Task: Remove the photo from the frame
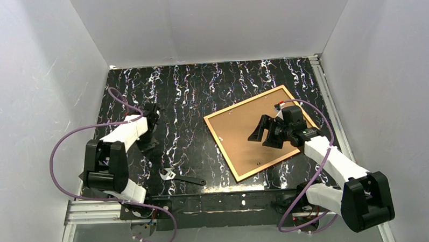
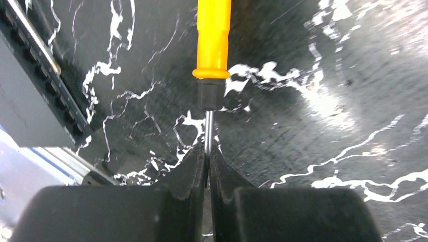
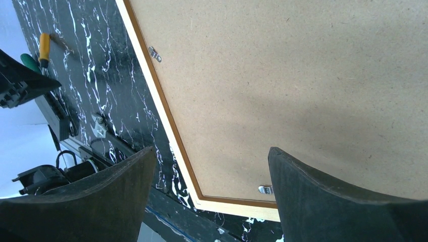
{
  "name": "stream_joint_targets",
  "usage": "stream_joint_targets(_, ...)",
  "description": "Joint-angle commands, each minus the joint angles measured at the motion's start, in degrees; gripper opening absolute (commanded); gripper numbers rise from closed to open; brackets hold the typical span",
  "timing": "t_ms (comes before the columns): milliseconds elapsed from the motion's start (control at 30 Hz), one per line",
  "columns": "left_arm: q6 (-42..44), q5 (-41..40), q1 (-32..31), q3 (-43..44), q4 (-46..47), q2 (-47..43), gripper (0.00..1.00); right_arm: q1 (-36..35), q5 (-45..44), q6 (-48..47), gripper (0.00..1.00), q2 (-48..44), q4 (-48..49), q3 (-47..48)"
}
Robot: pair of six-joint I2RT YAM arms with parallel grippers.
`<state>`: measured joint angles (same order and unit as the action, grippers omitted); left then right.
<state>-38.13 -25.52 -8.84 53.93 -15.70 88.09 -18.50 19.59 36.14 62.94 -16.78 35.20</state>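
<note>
The frame (image 1: 222,149) lies face down on the right half of the table, a slim orange-brown wooden border (image 3: 166,121). Inside it, the photo shows only its plain tan board back (image 1: 237,136) (image 3: 282,75), held by small metal clips (image 3: 154,52). My right gripper (image 1: 262,134) (image 3: 212,151) hovers over the board near the frame's near corner, open, with nothing between its fingers. At the left of the table my left gripper (image 1: 152,115) (image 2: 208,151) is shut on the thin metal shaft of an orange-handled screwdriver (image 2: 213,40).
A small adjustable wrench (image 1: 179,177) lies on the black marbled tabletop (image 1: 200,89) near the front edge, between the arms. White walls close in the table at the back and both sides. An aluminium rail (image 1: 94,211) runs along the front.
</note>
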Motion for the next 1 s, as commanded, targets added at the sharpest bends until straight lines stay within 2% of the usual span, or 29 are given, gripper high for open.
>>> stream_joint_targets(0, -7.0, -3.1, 0.1, -3.4, -9.4, -2.6, 0.0, -0.2, 0.1, -0.1, 0.89, -1.6, -0.2, 2.0)
stream_joint_targets(100, -9.9, -2.5, 0.2, -3.7, -10.3, -2.4, 0.02, -0.7, -0.1, -1.6, 0.9, -1.7, -1.1, 2.5)
stream_joint_targets(167, -11.3, -2.3, 0.1, -3.7, -10.9, -1.7, 0.13, -1.7, -0.9, -4.2, 0.9, -1.3, -2.4, 3.2)
stream_joint_targets(200, -11.7, -1.9, 0.1, -3.6, -10.8, -1.4, 0.26, -2.4, -1.8, -5.5, 0.9, -1.0, -3.5, 3.8)
stream_joint_targets(300, -12.1, -0.2, 0.2, -3.1, -10.7, -0.8, 0.45, -4.7, -4.4, -9.1, 0.9, 1.1, -7.7, 5.7)
stream_joint_targets(433, -11.6, 1.2, 0.1, -2.9, -9.6, -2.2, 0.65, -9.4, -10.9, -9.1, 0.91, 2.7, -11.1, 6.9)
stream_joint_targets(533, -9.5, 3.0, 0.2, -2.4, -8.2, -4.6, 0.76, -10.9, -11.8, -7.1, 0.91, 1.7, -10.5, 5.4)
stream_joint_targets(633, -6.8, 5.8, -0.1, -2.4, -5.5, -7.8, 0.83, -11.0, -13.1, -5.5, 0.91, 0.5, -10.1, 3.7)
stream_joint_targets(733, -0.9, 10.4, -1.6, -1.8, -1.6, -11.2, 0.86, -10.9, -18.6, -3.5, 0.92, -0.7, -12.7, 3.6)
stream_joint_targets(833, 6.8, 20.4, -4.0, -1.8, 5.1, -15.4, 0.86, -9.9, -36.5, 7.8, 0.94, -1.7, -20.9, 5.3)
stream_joint_targets(900, 10.0, 28.4, -5.7, -1.9, 8.9, -17.0, 0.86, -6.8, -40.4, 14.0, 0.98, -1.9, -26.1, 6.4)
stream_joint_targets(967, 12.4, 37.2, -7.9, -1.8, 13.0, -17.2, 0.89, -2.8, -39.4, 15.7, 0.98, -2.2, -27.1, 5.5)
